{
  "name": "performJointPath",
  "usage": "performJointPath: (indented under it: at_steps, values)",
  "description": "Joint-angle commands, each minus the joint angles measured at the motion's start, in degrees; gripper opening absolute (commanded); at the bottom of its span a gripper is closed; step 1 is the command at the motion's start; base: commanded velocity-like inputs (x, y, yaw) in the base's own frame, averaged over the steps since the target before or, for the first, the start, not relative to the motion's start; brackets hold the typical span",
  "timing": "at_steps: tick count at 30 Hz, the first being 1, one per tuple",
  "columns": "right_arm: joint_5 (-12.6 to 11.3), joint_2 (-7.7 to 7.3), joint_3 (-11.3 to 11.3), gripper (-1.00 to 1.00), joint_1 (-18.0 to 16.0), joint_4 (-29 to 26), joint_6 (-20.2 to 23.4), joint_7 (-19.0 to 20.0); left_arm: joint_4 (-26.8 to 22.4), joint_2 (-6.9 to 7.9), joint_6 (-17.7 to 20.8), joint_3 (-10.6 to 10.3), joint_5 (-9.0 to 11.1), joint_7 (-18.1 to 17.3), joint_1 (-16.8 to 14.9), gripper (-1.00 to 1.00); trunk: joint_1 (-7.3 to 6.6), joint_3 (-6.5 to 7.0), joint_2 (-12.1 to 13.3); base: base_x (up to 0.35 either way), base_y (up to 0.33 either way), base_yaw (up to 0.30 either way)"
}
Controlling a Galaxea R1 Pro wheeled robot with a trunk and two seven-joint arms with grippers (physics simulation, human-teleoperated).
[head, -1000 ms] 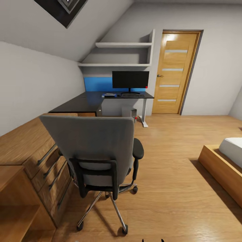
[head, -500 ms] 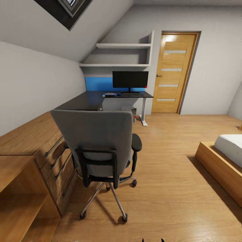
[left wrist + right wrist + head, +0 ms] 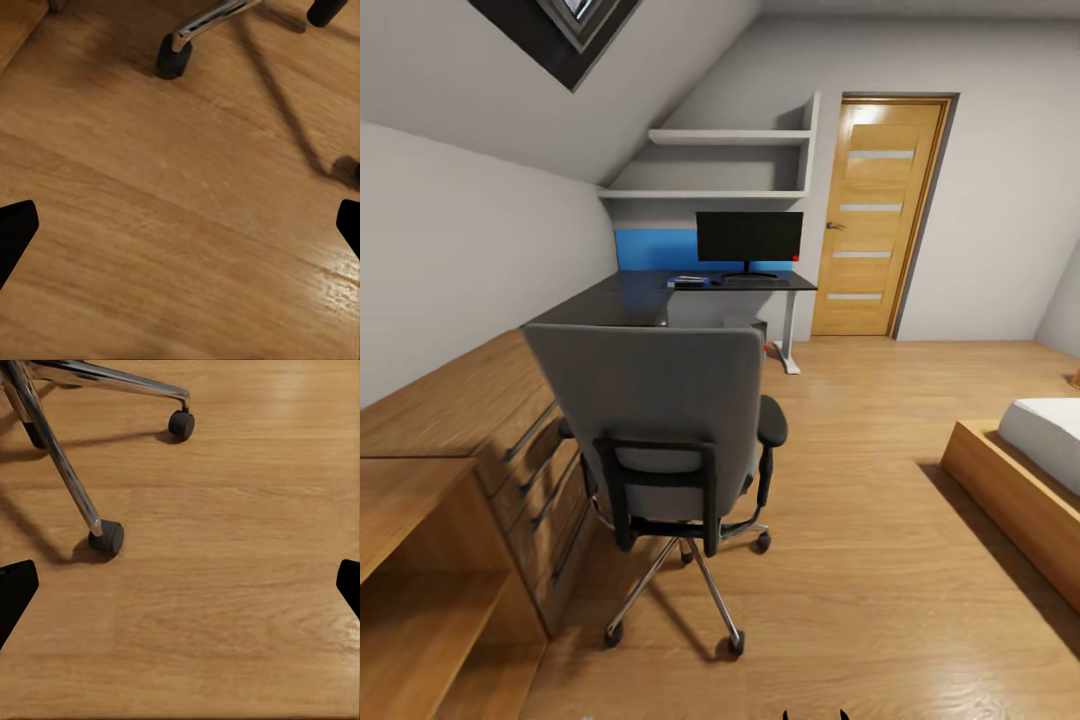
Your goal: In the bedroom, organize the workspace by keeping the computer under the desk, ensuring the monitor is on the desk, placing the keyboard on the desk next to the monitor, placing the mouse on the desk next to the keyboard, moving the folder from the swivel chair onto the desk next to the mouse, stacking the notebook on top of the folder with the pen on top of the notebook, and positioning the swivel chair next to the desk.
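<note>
The swivel chair stands in front of me with its tall grey back toward me, beside the oak drawers. Its castor and chrome leg show over the floor. Beyond it, the black desk carries the monitor, with the keyboard in front of it. Left of the keyboard are the small mouse and the blue folder, which has something pale on top, too small to name. The computer peeks out under the desk. Over bare floor, my left gripper and right gripper are open and hold nothing.
Low oak drawers and an open oak shelf line the left wall. A bed on a wooden frame stands at the right. The oak door is shut at the back. Wood floor lies between chair and bed.
The whole picture has shifted, so the camera has moved; the chair now looks slightly smaller and further right. Nothing on the desk has moved.
</note>
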Motion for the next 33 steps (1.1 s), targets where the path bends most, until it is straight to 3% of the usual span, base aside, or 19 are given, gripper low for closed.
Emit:
performJointPath:
  at_steps: [1,18,33]
  values:
    - [-0.4,-0.01,0.5,1.00,0.0,0.0,-0.2,-0.3,0.0,0.06,-0.3,-0.4,0.6,0.2,0.0,1.00,-0.02,-0.05,0.0,-0.031,0.091,0.000]
    - [-0.4,-0.08,0.6,1.00,-0.1,0.0,-0.2,-0.3,0.1,0.05,-0.3,-0.4,0.6,0.2,0.0,1.00,-0.02,-0.05,0.0,-0.002,0.010,0.000]
    - [-0.3,-0.10,0.6,1.00,-0.1,0.0,-0.2,-0.3,0.1,0.06,-0.3,-0.4,0.6,0.2,0.0,1.00,-0.02,-0.05,0.0,0.000,0.112,0.000]
